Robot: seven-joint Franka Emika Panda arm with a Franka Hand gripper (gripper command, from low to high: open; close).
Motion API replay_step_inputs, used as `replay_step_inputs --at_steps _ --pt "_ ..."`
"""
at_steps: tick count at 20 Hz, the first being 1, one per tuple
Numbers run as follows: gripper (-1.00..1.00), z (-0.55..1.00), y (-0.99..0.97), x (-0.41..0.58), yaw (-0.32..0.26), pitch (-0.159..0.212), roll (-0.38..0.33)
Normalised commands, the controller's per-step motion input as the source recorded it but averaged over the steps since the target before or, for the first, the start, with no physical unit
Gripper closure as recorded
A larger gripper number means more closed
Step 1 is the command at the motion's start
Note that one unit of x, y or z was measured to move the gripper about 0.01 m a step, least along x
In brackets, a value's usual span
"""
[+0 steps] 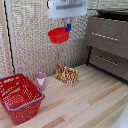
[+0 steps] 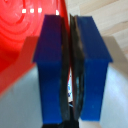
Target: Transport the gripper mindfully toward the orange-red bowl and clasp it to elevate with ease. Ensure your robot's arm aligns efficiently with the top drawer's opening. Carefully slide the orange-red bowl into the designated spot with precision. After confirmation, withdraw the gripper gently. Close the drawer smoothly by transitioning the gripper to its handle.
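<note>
Behind me: woven beige wall panel (image 1: 35,35), fine mesh texture, with a pale vertical strip (image 1: 6,40) at the exterior view's left. Floor (image 1: 85,102) is light wood planks, running diagonally, evenly lit, soft shadows only. At the exterior view's right a dark brown cabinet body (image 1: 89,52) stands on the floor against the wall.

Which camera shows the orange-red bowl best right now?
The exterior view: the whole bowl shows, hanging by its rim from the gripper above the floor. The wrist view shows only part of its red inside beside the blue fingertips.
</note>
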Motion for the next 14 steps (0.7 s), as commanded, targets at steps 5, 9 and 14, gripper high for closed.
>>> replay_step_inputs --at_steps 5,9,14 --pt "1.00 0.90 -0.39 0.258 -0.234 0.076 0.000" --pt "1.00 0.92 -0.39 0.264 -0.229 0.064 0.000" --pt "1.00 0.70 -0.12 0.103 -0.296 0.007 0.004"
